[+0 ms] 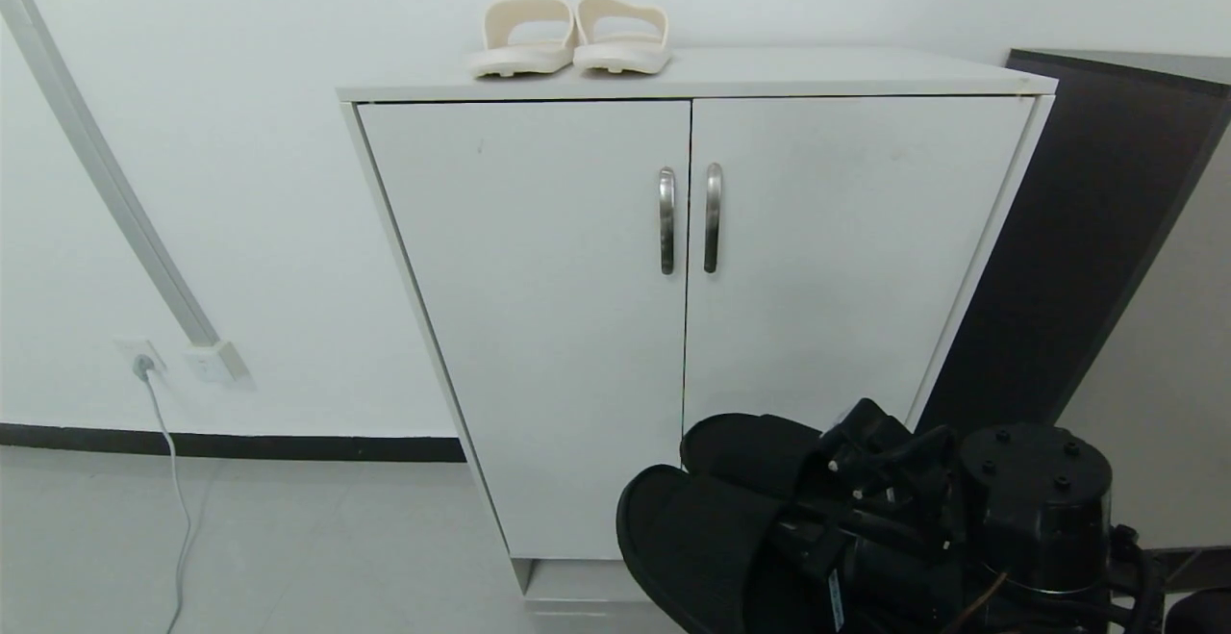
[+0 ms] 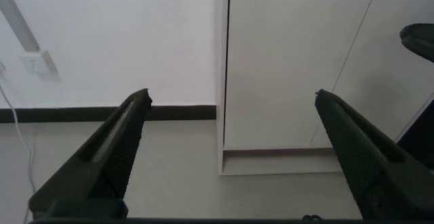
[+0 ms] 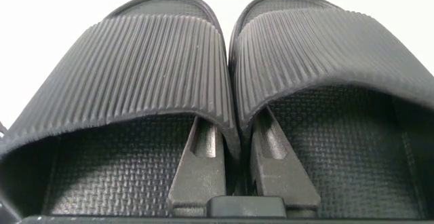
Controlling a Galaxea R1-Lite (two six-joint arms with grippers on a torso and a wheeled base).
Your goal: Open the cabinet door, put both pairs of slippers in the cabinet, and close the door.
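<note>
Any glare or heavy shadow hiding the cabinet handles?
Head view: even light, no glare; both handles stand out on the cabinet, whose sides slant inward toward the floor. Left wrist view: faint shadow on the door. Right wrist view: black slippers dark, ribs readable.

The cabinet (image 1: 539, 326) doors look smooth, matt white board — their handles (image 1: 666, 220) brushed metal with a dull sheen. The cream slippers (image 1: 572, 38) seem smooth, matt rubber; the black slippers (image 3: 163, 68) matt too — straps ribbed, footbeds pebbled.

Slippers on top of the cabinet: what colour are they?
Cream, with no pattern; the slippers show best in the head view.
</note>
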